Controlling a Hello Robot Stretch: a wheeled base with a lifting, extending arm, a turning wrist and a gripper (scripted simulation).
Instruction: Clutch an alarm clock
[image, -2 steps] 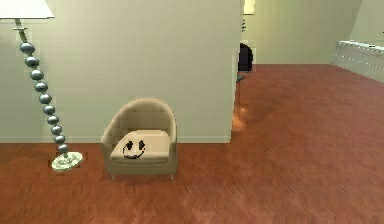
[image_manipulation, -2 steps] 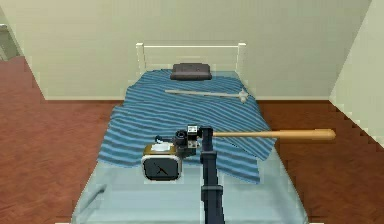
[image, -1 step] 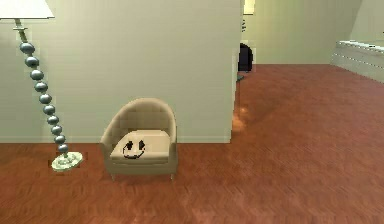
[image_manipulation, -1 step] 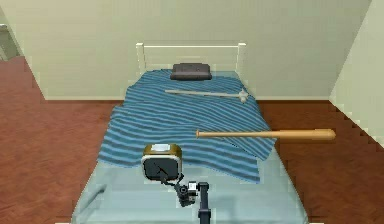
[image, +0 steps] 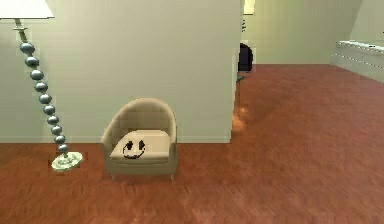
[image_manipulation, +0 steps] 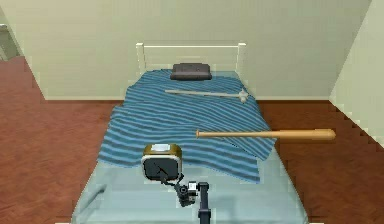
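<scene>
1. The alarm clock (image_manipulation: 162, 160) stands upright on the bed (image_manipulation: 270, 195). It sits on the pale sheet just past the edge of the striped blue blanket (image_manipulation: 170, 118), at about seven o'clock from the bed's middle.
2. The gripper (image_manipulation: 178, 185) lies just beside the clock, at roughly five o'clock from it. It is at the far end of the dark arm (image_manipulation: 205, 208), which comes up from the bottom edge. I judge the arm reaches low over the sheet so that the fingers can meet the clock's sides rather than its top.
3. From where I stand I cannot tell how the fingers are set. I also cannot tell whether they have hold of anything, because the clock rests on the bed right at them.
4. A wooden bat (image_manipulation: 265, 134) lies across the blanket at two o'clock from the clock, its thick end poking past the bed's side. A thin pale rod (image_manipulation: 205, 93) lies at one o'clock and a dark pillow (image_manipulation: 190, 72) at twelve, under the white headboard (image_manipulation: 190, 45). All three are well apart from the clock, so none should hinder a grasp.
5. Ahead of the robot, an armchair (image: 140, 135) with a smiley cushion (image: 134, 148) sits at seven o'clock from the middle of the view. A beaded floor lamp (image: 42, 95) stands at nine. The robot is side-on to the bed, which suits an arm that reaches sideways.
6. The approach looks nearly done. The soft sheet could let the clock tip if it is nudged.
</scene>
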